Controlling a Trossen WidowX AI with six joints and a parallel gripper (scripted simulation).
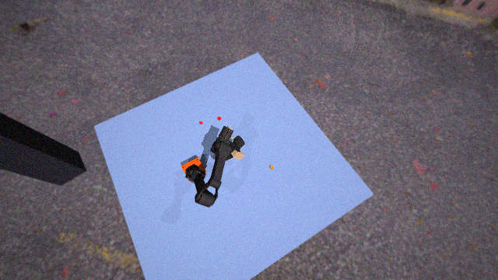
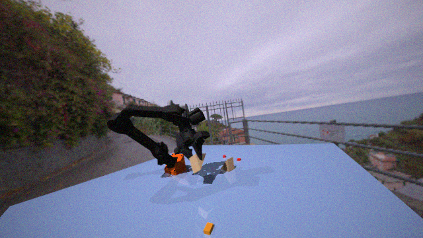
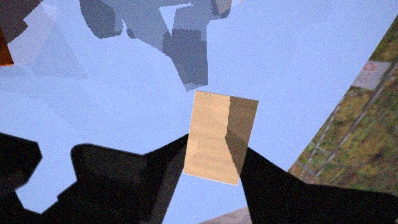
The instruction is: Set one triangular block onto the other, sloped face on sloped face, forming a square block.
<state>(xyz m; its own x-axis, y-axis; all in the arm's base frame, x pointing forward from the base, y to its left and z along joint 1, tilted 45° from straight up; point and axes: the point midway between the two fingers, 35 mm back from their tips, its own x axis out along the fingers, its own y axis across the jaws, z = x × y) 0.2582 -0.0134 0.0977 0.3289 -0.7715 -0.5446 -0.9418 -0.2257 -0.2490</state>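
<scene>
One tan triangular block is held above the table, tilted in the exterior view. My gripper is shut on it, with a dark finger on each side in the wrist view. The other tan triangular block stands on the blue table, apart from the held block and to its right in the exterior view. In the top view the arm hides most of this standing block.
Two small red pieces lie beyond the standing block. A small orange-yellow block lies well away from both triangular blocks. The arm's orange base is near the held block. A dark post rises beside the table.
</scene>
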